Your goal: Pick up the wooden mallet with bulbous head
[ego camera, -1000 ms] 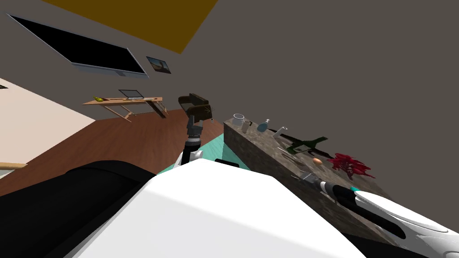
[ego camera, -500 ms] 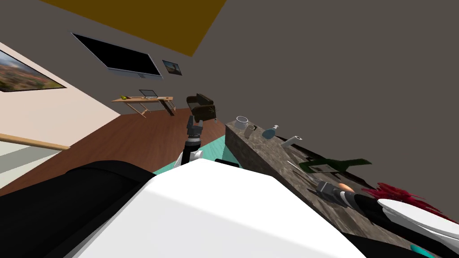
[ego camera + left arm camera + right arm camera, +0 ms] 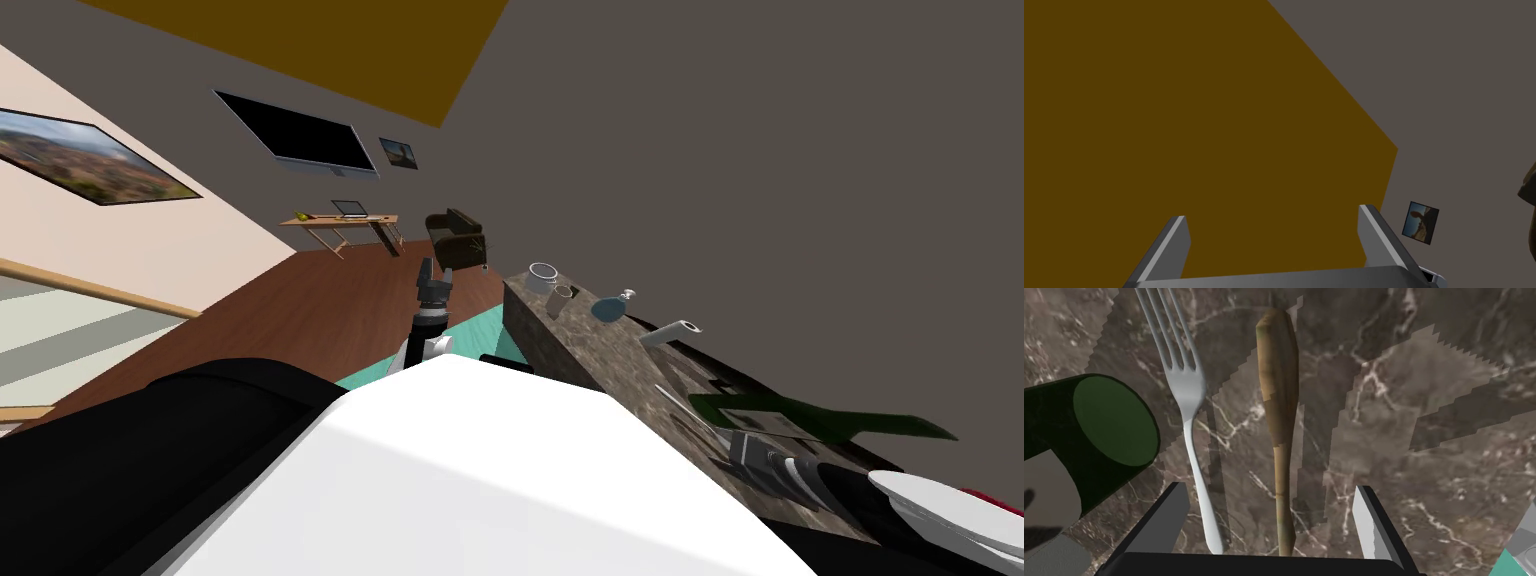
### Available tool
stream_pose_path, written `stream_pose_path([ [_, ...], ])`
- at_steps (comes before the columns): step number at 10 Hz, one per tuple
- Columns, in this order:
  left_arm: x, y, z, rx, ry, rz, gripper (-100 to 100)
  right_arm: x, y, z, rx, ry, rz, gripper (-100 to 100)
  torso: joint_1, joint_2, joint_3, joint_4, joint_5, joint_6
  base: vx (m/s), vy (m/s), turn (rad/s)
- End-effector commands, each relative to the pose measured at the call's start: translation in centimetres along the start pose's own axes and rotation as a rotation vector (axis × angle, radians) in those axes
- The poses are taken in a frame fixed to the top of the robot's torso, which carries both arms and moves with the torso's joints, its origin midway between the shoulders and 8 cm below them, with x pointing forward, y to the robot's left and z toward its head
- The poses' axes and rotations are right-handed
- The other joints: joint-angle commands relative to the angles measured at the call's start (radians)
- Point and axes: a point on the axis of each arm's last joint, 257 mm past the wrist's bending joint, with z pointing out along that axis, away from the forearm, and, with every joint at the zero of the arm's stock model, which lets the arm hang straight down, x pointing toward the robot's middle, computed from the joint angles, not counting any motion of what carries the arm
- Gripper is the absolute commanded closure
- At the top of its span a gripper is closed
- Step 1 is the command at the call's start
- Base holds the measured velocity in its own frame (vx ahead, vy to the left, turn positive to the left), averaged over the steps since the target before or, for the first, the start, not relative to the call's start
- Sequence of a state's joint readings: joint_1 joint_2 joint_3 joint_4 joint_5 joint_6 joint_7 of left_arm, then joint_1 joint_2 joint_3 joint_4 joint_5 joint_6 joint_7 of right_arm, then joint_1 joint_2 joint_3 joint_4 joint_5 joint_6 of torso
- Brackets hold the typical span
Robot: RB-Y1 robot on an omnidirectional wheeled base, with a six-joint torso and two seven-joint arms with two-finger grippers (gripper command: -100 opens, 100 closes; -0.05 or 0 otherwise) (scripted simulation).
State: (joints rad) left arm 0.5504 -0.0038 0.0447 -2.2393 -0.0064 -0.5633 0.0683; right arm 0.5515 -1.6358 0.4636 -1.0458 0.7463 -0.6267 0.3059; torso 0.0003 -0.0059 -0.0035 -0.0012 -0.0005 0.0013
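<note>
A brown wooden mallet (image 3: 1279, 403) with a swollen head lies flat on the dark marbled counter (image 3: 1449, 453). Its thin handle runs back between the fingers of my right gripper (image 3: 1270, 490), and its head points away from the hand. That gripper is open and hovers close over the counter, with neither finger touching the handle. In the head view the right gripper (image 3: 745, 450) sits low over the counter (image 3: 590, 340) beside a green bottle (image 3: 800, 415). My left gripper (image 3: 432, 272) is raised in front of me, open (image 3: 1272, 220) and holding nothing.
A grey fork (image 3: 1189, 388) lies alongside the mallet, close to one finger. The green bottle (image 3: 1099, 433) lies just beyond the fork. Further along the counter stand a white bowl (image 3: 543, 275), a cup (image 3: 560, 298), a blue bottle (image 3: 608, 308) and a white cylinder (image 3: 672, 330).
My head view has swung, sliding the counter and its things toward the lower right. The right hand now sits beside the green bottle. The left arm holds its pose.
</note>
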Motion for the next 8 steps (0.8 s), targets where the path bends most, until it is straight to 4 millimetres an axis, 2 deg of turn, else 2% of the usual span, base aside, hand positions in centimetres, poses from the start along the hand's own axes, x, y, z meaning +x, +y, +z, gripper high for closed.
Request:
stream_pose_path([
  [1,0.0,0.0,0.0,0.0,0.0,0.0,0,0.0,0.0,0.0,0.0,0.0,0.0,0,0.0,0.0,0.0,0.0,0.0,0.0,0.012,-0.009,0.001],
  [2,0.0,0.0,0.0,0.0,0.0,0.0,0,0.4,0.8,0.9,0.001,0.0,0.009,-100,0.002,0.004,0.002,0.001,0.001,0.0,0.012,-0.018,0.076],
  [4,0.0,0.0,0.0,0.0,0.0,0.0,0,1.0,2.2,2.1,0.001,0.0,0.023,-100,0.001,0.005,0.003,0.001,0.0,0.0,0.012,-0.038,0.079],
  [5,0.0,0.0,0.0,0.0,0.0,0.0,0,0.9,1.8,1.7,0.0,-0.001,0.02,-100,0.001,0.006,0.004,0.001,0.0,0.0,-0.009,-0.006,0.023],
  [6,0.0,0.0,0.0,0.0,0.0,0.0,0,1.0,1.8,1.7,0.001,0.0,0.019,100,0.003,0.007,0.004,0.002,0.001,0.0,0.0,0.0,0.0],
  [8,0.0,0.0,0.0,0.0,0.0,0.0,0,1.0,1.9,1.8,-0.002,0.0,0.019,100,0.003,0.006,0.004,0.002,0.001,0.0,-0.001,0.001,0.0],
])
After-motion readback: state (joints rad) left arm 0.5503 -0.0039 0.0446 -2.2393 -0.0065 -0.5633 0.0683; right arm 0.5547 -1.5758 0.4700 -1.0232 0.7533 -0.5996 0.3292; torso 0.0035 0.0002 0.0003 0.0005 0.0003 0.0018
